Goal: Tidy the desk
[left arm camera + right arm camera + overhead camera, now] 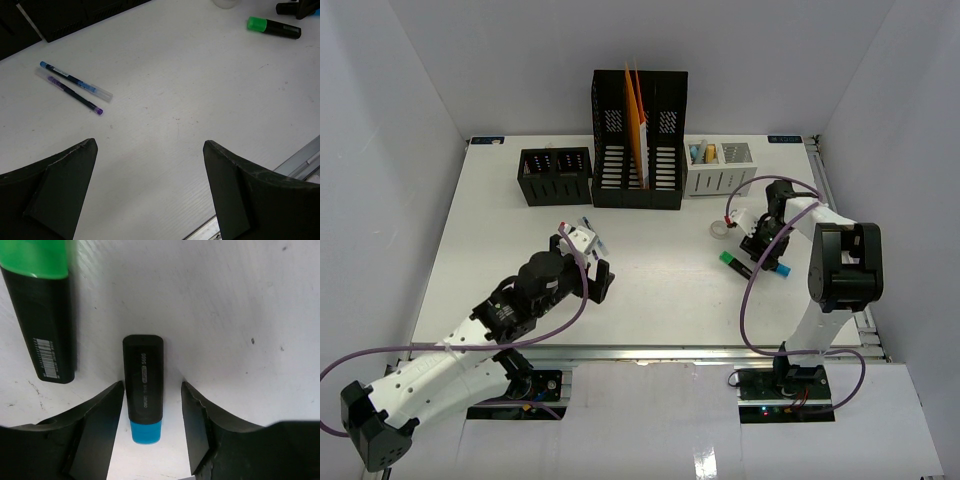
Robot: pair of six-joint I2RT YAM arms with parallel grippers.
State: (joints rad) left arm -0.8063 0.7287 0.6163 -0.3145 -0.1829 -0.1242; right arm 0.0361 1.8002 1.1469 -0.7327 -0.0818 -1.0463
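Note:
The white desk (660, 295) has a metal rail (650, 352) along its near edge. My right gripper (767, 250) is open and low on the desk, its fingers either side of a black highlighter with a blue cap (144, 380) that lies flat; its blue cap shows in the top view (782, 269). A green-capped highlighter (735, 263) lies just beside it and shows in the right wrist view (45, 315). My left gripper (149, 144) is open and empty above the desk's near middle (582, 268). A blue pen (70, 80) and a purple pen (75, 95) lie ahead of it.
At the back stand a black file holder with orange folders (640, 140), a low black organizer (556, 176) and a white pen organizer (720, 170). A small white tape roll (719, 229) lies left of the right gripper. White walls enclose the desk.

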